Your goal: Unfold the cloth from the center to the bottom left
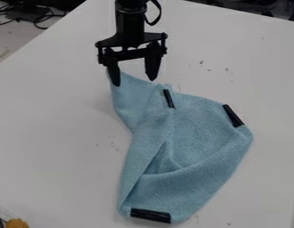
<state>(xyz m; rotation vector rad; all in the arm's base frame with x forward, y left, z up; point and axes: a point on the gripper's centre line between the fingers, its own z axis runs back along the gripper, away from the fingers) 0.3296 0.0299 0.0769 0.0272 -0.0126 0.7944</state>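
Nearest me in the picture, at the bottom left corner, there is a yellow-orange tufted thing [17, 223] with something dark beside it. The white worktop [48, 147] spreads over most of the frame, its right edge showing at the lower right. A few dark specks mark it below the cloth, others to the left of the cloth, and more at the upper right of centre.

On the worktop lies the light blue cloth [203, 153], from the bottom centre up to the upper middle, its folds overlapping and one flap slanting down from the top. It bears a black strip [150, 215] along the bottom, a second [233, 116] at its right shoulder and a third [168, 98] near its top.

Above its upper left corner hangs my gripper [134, 82], jaws apart, one tip over the cloth; whether that tip touches it I cannot tell. My black arm [131, 24] comes in from the top edge, a dark cable [158, 12] looping at its side.

Farther off, past the worktop's slanting left edge, black cables [39, 18] tangle at the upper left on a pale surface, and dark things [265, 6] sit beyond the far edge at the upper right.
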